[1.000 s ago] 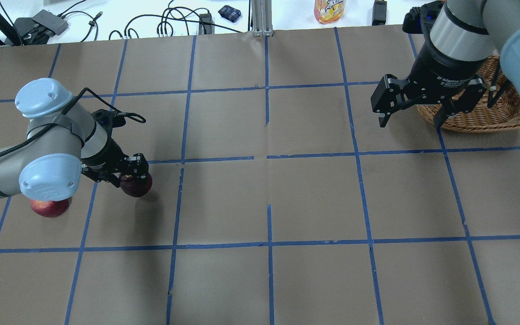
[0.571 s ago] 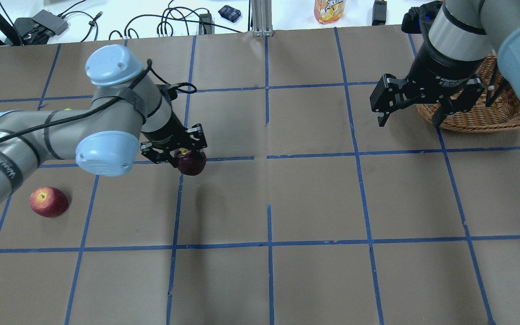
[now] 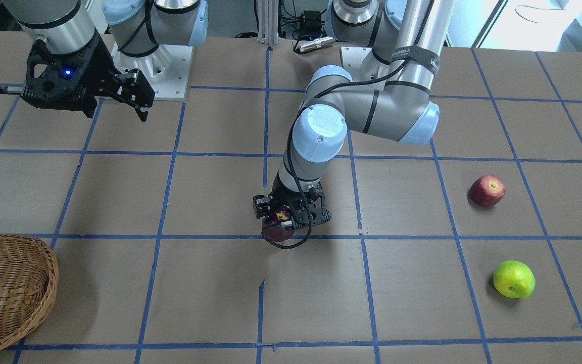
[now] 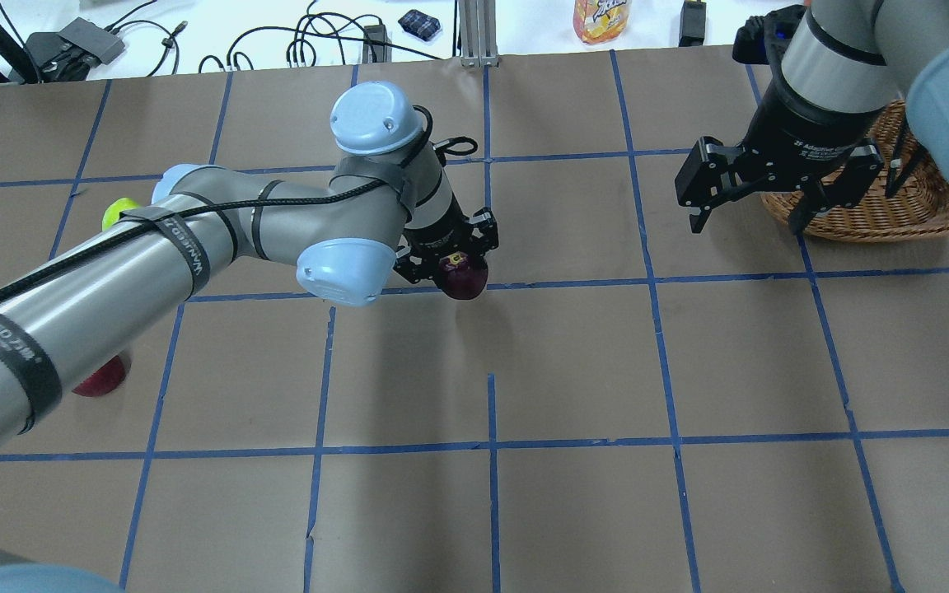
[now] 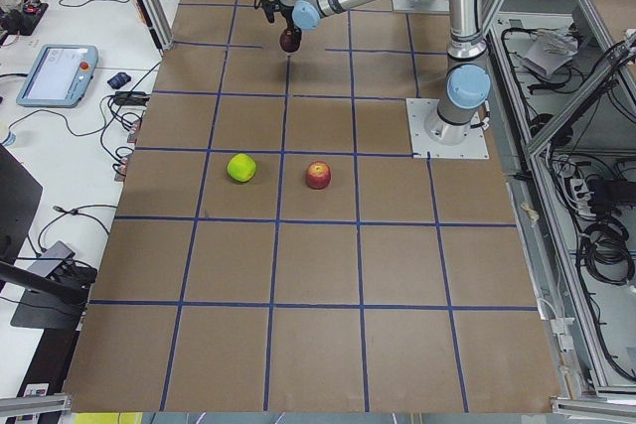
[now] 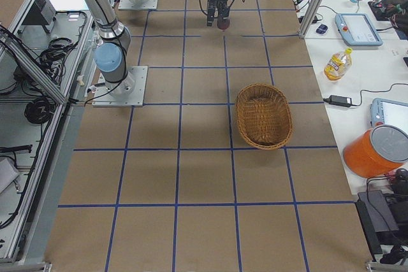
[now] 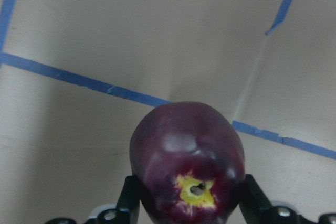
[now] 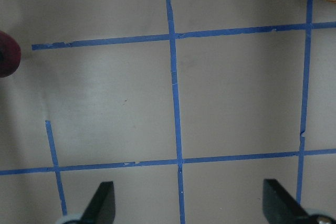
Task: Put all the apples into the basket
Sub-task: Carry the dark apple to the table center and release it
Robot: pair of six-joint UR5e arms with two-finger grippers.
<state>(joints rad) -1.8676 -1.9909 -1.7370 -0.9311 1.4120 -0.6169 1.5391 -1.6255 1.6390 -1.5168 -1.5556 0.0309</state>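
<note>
My left gripper [image 4: 460, 265] is shut on the dark maroon apple [image 4: 465, 280] and holds it just above the table near the middle; the apple fills the left wrist view [image 7: 186, 166] between the fingers. The red apple [image 3: 486, 190] and the yellow-green apple [image 3: 513, 279] lie on the table on my left side. In the overhead view my left arm partly hides both. The wicker basket [image 4: 878, 210] stands on the right at the far side. My right gripper [image 4: 748, 221] is open and empty and hovers beside the basket's near-left rim.
The table is brown paper with a grid of blue tape. A juice bottle [image 4: 602, 18], cables and a small dark pouch [image 4: 419, 23] lie beyond the far edge. An orange jug [image 6: 376, 151] and tablets sit on the side bench.
My left arm has carried the maroon apple off the table's left side to the right, toward the middle. The red apple stays where it lay. My right gripper has hardly moved.
</note>
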